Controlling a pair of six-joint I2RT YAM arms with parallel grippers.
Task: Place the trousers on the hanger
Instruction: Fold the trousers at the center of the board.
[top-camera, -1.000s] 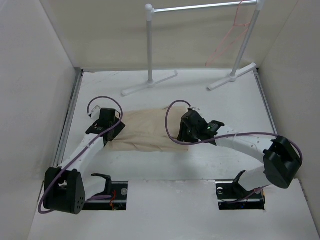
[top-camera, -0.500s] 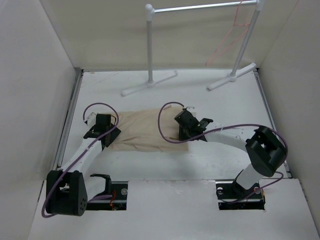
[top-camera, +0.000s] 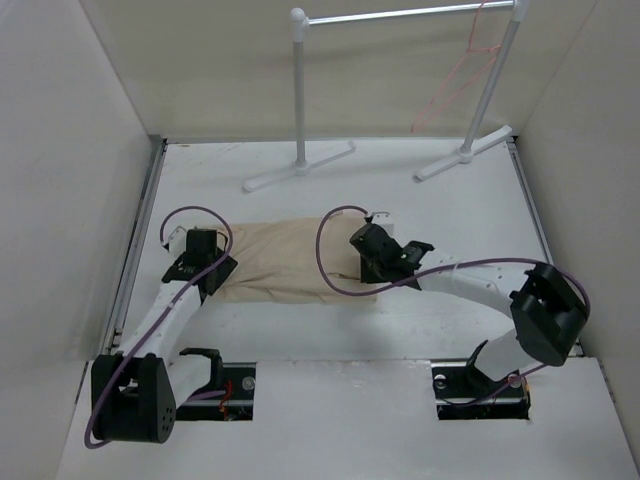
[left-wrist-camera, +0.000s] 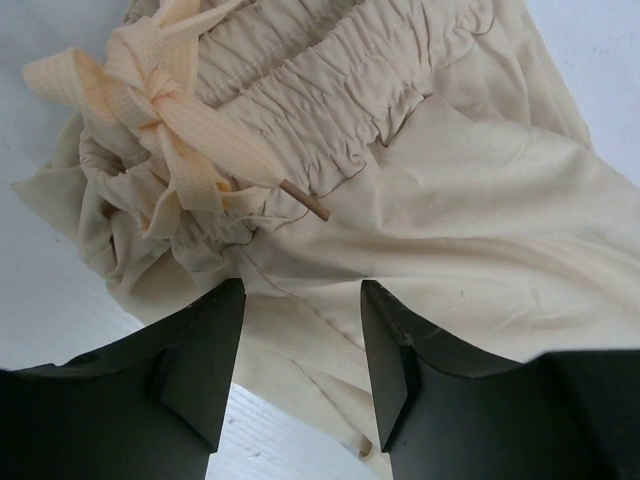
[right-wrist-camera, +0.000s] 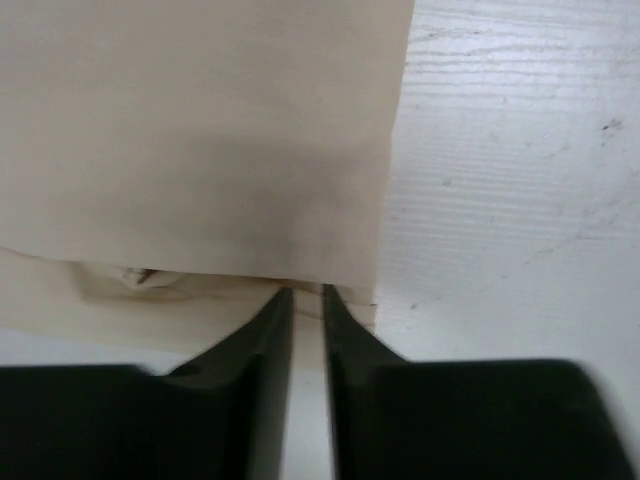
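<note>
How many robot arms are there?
2. The left arm reaches the trousers' left end; the right arm reaches their right end. None looks hidden.

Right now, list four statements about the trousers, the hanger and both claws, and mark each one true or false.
1. The hanger hangs on the white rail. True.
2. The trousers are draped over the hanger. False: they lie folded on the table.
3. The left claw is open over the drawstring waistband. True.
4. The right claw is spread wide. False: its fingers are nearly together at the trousers' edge.
</note>
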